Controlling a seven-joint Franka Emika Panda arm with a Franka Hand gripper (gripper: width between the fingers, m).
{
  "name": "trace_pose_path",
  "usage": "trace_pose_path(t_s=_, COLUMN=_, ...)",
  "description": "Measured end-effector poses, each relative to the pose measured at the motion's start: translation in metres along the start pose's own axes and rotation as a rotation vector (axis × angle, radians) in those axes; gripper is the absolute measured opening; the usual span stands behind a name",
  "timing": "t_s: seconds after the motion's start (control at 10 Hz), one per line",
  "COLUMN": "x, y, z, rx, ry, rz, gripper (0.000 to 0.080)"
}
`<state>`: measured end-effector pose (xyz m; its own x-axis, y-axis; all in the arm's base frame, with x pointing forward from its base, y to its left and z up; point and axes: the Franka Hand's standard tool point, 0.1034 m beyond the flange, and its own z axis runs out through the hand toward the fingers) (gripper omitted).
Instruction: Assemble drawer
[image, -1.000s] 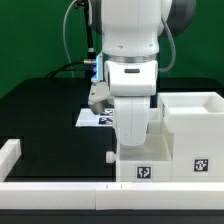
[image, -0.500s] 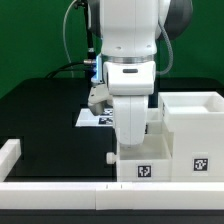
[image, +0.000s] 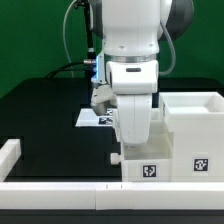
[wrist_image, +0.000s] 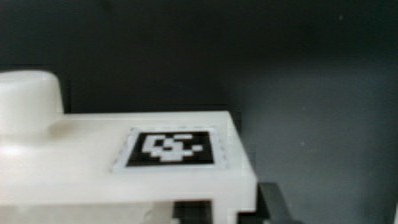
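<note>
White arm body hides tool (image: 133, 148) at tray (image: 150, 165); grip state unclear.

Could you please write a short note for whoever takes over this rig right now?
Gripper: down at the small tray, hidden by the arm in the exterior view; the wrist view does not settle whether the jaws are open or shut.
Small tray: at the front rail, knob pointing to the exterior view's left, partly inside the big housing.
Big housing: at the exterior view's right, against the rail.
Marker board: behind the arm.
Done: tray brought partly into the housing.
Left: tray not fully inside the housing; only one tray visible.
</note>
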<state>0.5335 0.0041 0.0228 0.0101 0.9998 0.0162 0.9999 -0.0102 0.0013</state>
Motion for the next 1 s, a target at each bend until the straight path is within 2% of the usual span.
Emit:
trace_pose_path(t_s=0.4, x=0.012, y=0.0, z=0.0, rx=0.001, ry=0.003, rz=0.007, gripper=0.0038)
trace_pose_path(t_s=0.7, x=0.011, y=0.0, z=0.0, rx=0.0, ry=0.003, rz=0.007, gripper=0.0038)
trace_pose_path(t_s=0.8, x=0.011, y=0.0, z=-0.002, rx=0.004, ry=0.0, rz=0.007, gripper=0.0092)
trace_pose_path(t_s=0.9, x=0.009, y=0.005, z=-0.018, rx=0.014, ry=-0.014, rz=0.005, gripper=0.0279)
trace_pose_path(t_s=1.0, x=0.002, y=0.009, z=-0.031, rx=0.026, ry=-0.021, rz=-0.014, gripper=0.0416)
